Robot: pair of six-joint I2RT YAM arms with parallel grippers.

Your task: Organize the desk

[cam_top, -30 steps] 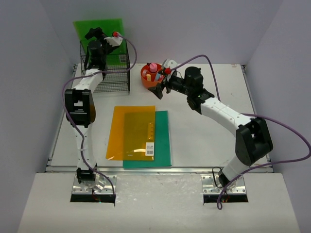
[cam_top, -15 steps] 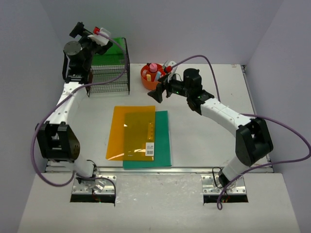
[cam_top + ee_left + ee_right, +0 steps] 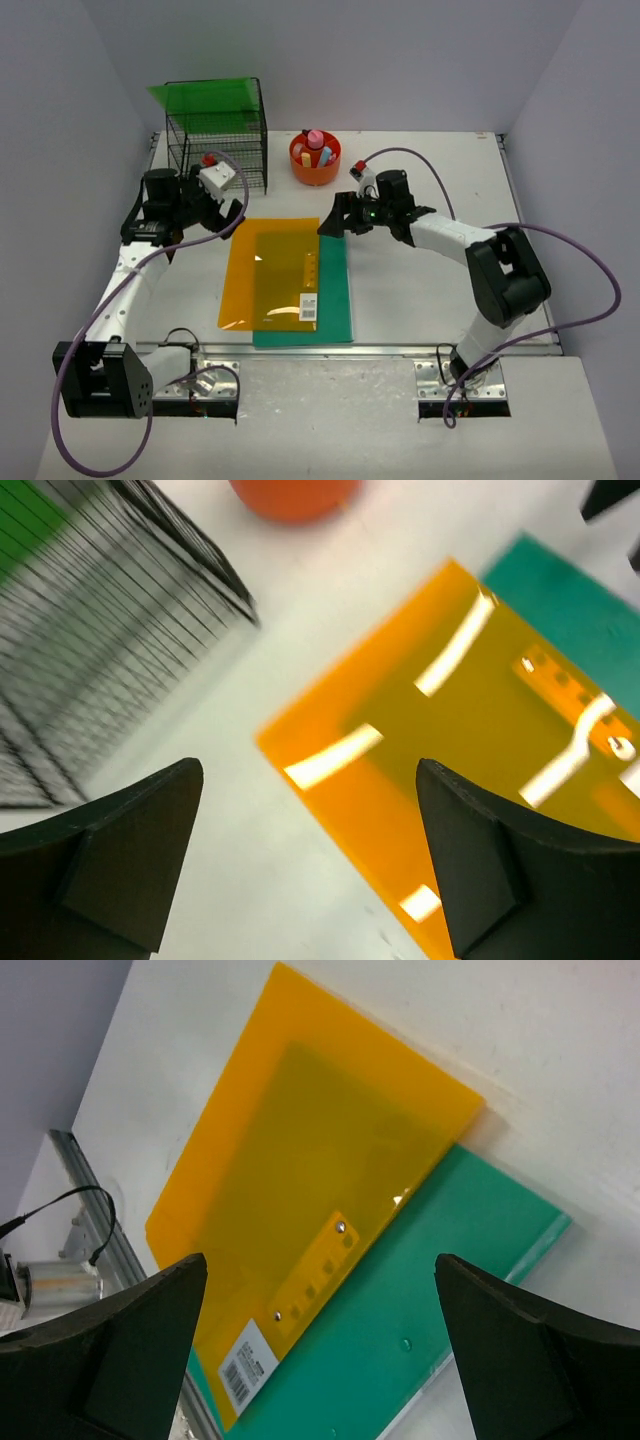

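Folders lie nearest on the white counter, just beyond its front metal rail. An orange folder overlaps a teal folder, which shows past the orange folder's right and near edges.

At the orange folder's far left corner the left claw hangs over the counter, jaws spread wide with nothing between them. Its wrist view shows bare counter and that same corner lying below the gap. Neither fingertip touches the surface.

At the orange folder's far right corner the right claw sits above the teal folder's far edge, jaws likewise wide apart and empty. Its wrist view looks down on both folders, with white counter around them.

Beyond the orange folder's far left corner stands a black wire rack with a green folder at its top. Beyond the far right corner sits an orange cup holding a few small items, well apart from either claw.
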